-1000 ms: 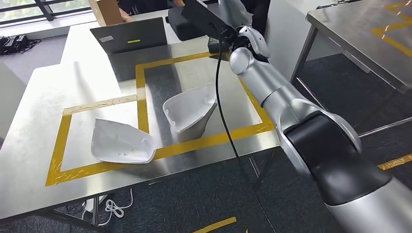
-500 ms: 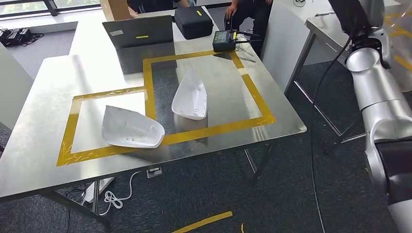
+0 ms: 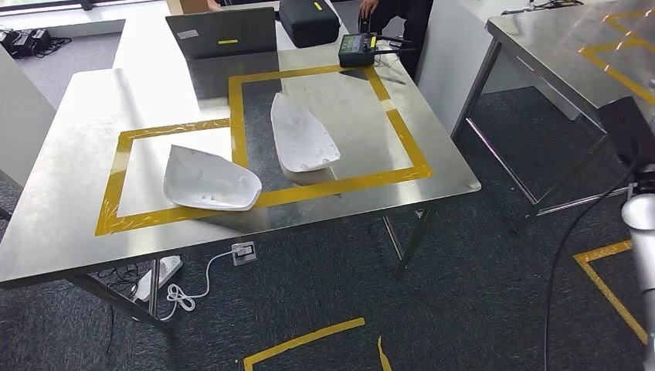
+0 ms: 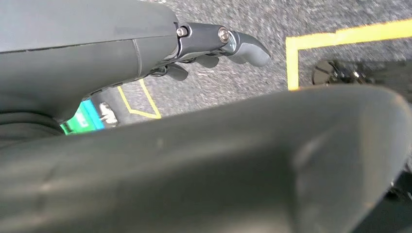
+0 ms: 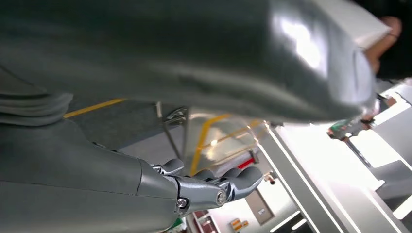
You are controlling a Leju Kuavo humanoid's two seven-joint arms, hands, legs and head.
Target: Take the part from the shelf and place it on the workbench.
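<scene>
On the left half of the steel workbench (image 3: 69,193), a white moulded part (image 3: 210,188) lies inside the smaller yellow-taped rectangle, its near edge touching the tape. Just to its right a second white part (image 3: 303,137) lies inside the larger taped square, long and narrow, pointing away toward the open laptop (image 3: 224,35), the black case (image 3: 309,22) and a small handheld device (image 3: 357,49) at the far edge. A person (image 3: 394,15) sits beyond that corner. Further right stands another steel table (image 3: 571,39), and at the right edge the right arm (image 3: 641,209) hangs beside the bench.

The left hand (image 4: 214,48) points down at the carpet, fingers open and extended, gripping nothing. The right hand (image 5: 214,187) is also open, holding nothing.

Both parts look delivered, so I judge the placing done and the arm clearing away. To finish well, it should keep the arm and its dangling cable (image 3: 571,255) well clear of the bench edge, so nothing knocks the parts off their marks.
</scene>
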